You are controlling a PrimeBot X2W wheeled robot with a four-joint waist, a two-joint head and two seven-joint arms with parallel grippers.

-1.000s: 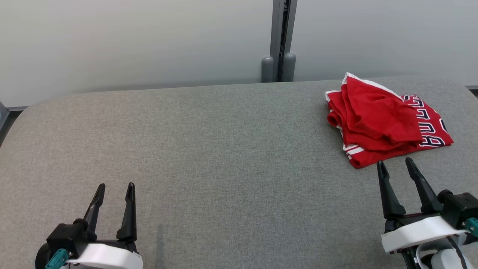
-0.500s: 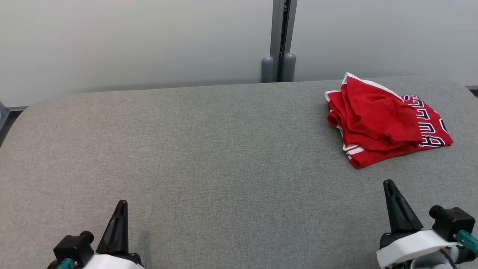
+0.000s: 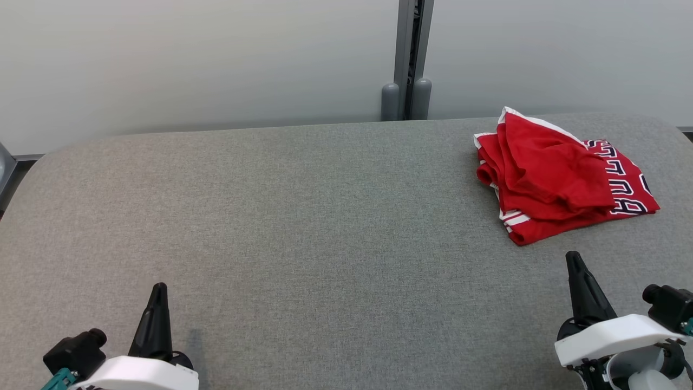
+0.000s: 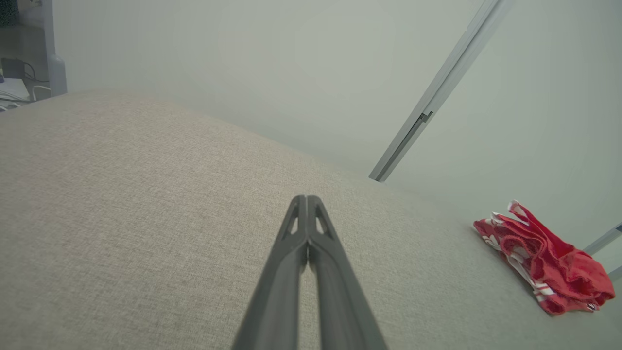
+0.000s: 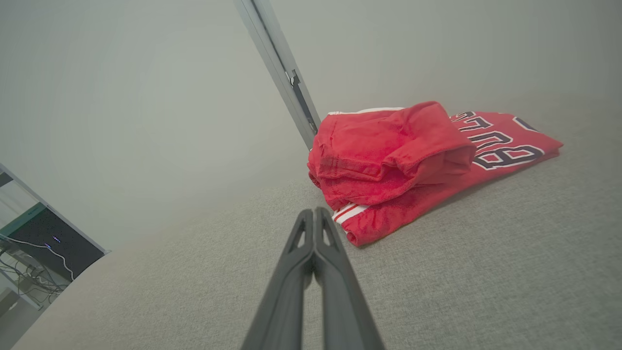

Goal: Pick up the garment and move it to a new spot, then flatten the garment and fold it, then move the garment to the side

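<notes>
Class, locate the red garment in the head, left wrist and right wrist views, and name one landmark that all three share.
Head view: the red garment lies at the upper right.
Left wrist view: lower right, small, well away from the shut left tool.
Right wrist view: centre, large, just past the shut right tool.
Shared landmark: the grey wall post, left of the garment in every view.

Count: 1 red fabric garment (image 3: 547, 179) with white trim and dark lettering; 1 grey fabric-covered desk (image 3: 325, 216); 2 black long-fingered grippers, left gripper (image 3: 158, 288) and right gripper (image 3: 573, 258); 1 grey metal wall post (image 3: 414, 54); 2 grey rounded caps (image 3: 390, 101) at its base.
</notes>
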